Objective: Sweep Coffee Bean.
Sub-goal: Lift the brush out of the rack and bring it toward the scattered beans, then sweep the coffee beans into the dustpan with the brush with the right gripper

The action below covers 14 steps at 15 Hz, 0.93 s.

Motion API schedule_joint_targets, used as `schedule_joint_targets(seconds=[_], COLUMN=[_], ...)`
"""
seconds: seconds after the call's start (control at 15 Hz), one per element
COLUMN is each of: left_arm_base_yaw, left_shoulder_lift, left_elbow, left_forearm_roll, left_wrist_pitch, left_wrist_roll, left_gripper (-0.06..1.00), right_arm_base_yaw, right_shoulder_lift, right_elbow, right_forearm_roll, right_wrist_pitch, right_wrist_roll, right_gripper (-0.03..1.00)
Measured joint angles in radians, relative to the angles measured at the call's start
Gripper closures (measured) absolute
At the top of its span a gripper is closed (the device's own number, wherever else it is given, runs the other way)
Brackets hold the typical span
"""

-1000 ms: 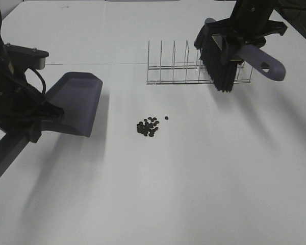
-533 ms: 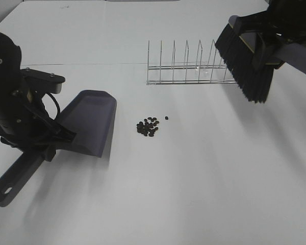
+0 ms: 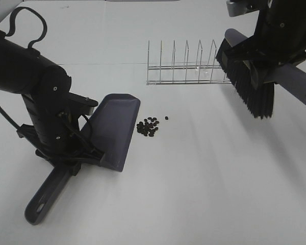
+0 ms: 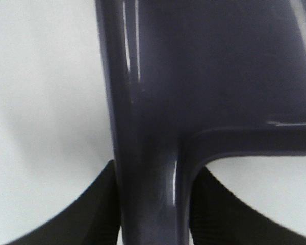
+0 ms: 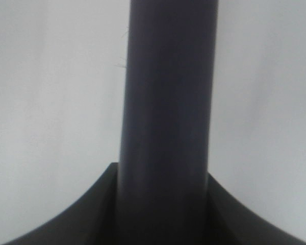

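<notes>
Left pincer (image 4: 153, 204): pressed onto the dustpan (image 3: 115, 127) handle, with the pan mouth facing 3 o'clock in the high view.
Right pincer (image 5: 163, 204): pinching the brush (image 3: 250, 87) handle. The bristles hang above the counter (image 3: 204, 194), just beside the wire rack (image 3: 186, 69).
Hazards, as judged: the bristles may snag the rack on the way down. A hard stroke may scatter beans past the pan. A raised pan lip would let beans slip underneath.
Coffee beans (image 3: 148, 127): a tight cluster on the counter, near the pan lip. It lies at about 2 o'clock from the left pincer, and at 8 o'clock from the right pincer, well apart.
Stray bean (image 3: 166, 118): sits at the cluster's 2 o'clock.
</notes>
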Motion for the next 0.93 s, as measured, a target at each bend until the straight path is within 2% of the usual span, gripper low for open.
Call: schedule_joint_targets(seconds=[0.33,0.67,0.93], left_arm_base_yaw=[0.0,0.0,0.0], left_shoulder_lift=[0.039,0.073,0.074], left_elbow=[-0.065,-0.11,-0.11], left_forearm_roll=[0.003,0.012,0.016], left_wrist_pitch=[0.051,0.082,0.076], left_wrist_roll=[-0.003,0.007,0.019], left_gripper=[0.62,0.62,0.62], right_arm_base_yaw=[0.0,0.011,0.125], right_shoulder_lift=[0.14,0.278,0.41], right_elbow=[0.0,-0.11,-0.217], right_forearm_roll=[-0.108,-0.098,-0.077], right_wrist_pitch=[0.01,0.021,0.028], right_wrist_roll=[0.025,0.042,0.047], right_gripper=[0.69,0.69,0.69])
